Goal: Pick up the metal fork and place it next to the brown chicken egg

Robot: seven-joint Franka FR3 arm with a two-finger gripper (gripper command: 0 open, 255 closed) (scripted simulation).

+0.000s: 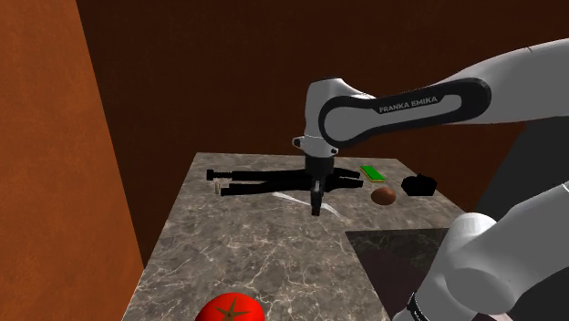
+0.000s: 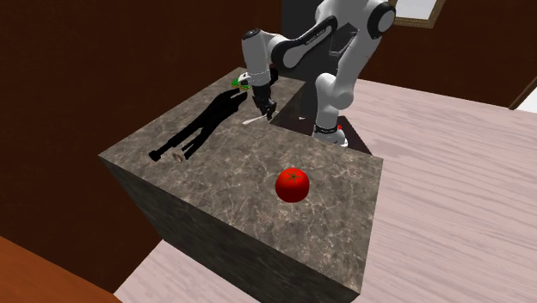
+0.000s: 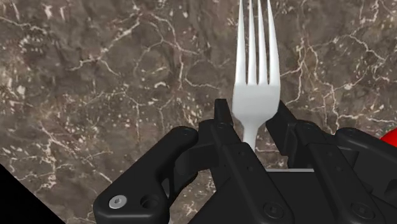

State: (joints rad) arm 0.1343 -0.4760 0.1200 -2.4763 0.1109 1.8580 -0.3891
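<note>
The silver metal fork [image 3: 256,95], four long tines on a broad polished head that narrows to a slim neck, lies with that neck between the two open fingers of the black end effector [image 3: 251,116]. Its tines point out ahead of the fingers over the dark brown marble-patterned worktop [image 1: 255,255]. It is in the far half of the worktop, about midway between the side edges. The end effector hangs low there, and the fork has not cleared the surface.

As I judge it, the grasp, the carry and the set-down are left. The small brown egg [image 1: 383,195] lies nearby but apart, toward the worktop's stand-side edge. A red tomato [image 1: 232,310] sits well apart, at the near edge.
</note>
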